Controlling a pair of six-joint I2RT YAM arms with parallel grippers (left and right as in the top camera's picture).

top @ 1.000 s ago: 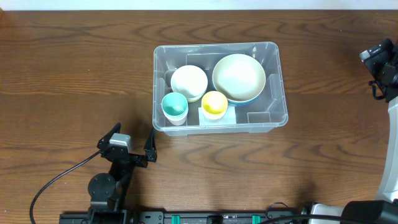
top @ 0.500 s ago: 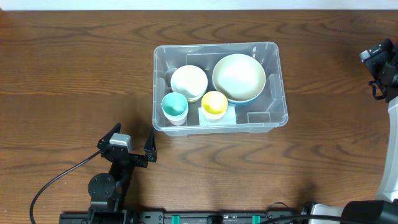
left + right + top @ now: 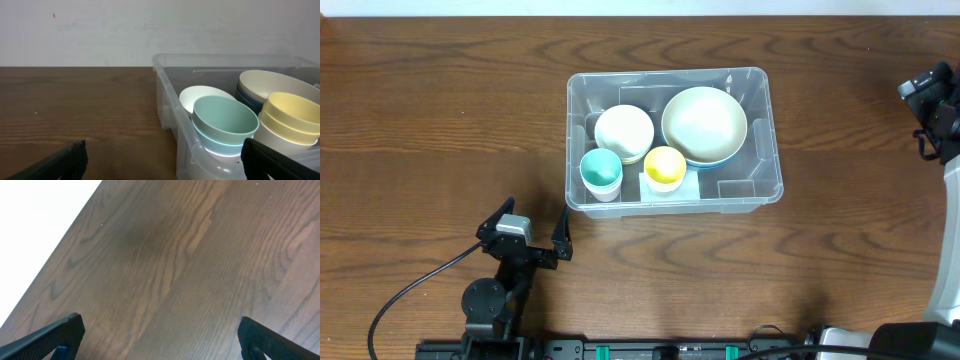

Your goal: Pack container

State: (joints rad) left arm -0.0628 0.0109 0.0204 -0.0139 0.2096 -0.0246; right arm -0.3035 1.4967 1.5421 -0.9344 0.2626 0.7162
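Observation:
The clear container [image 3: 670, 73] stands mid-table. It holds a large cream bowl [image 3: 704, 124], a white bowl [image 3: 624, 131], a teal cup [image 3: 601, 170] and a yellow cup [image 3: 665, 166]. My left gripper [image 3: 537, 208] is open and empty near the table's front, just left of the container's near-left corner. In the left wrist view its fingers [image 3: 55, 165] frame the container wall [image 3: 165, 100], with the teal cup [image 3: 225, 120] and yellow cup [image 3: 292, 112] close behind. My right gripper [image 3: 160, 340] is open over bare wood, and its arm [image 3: 940, 110] sits at the far right edge.
Dark wooden table [image 3: 440, 120] all around the container. A black cable [image 3: 410, 290] runs from the left gripper toward the front edge. A white wall [image 3: 100, 30] lies behind the table's far edge.

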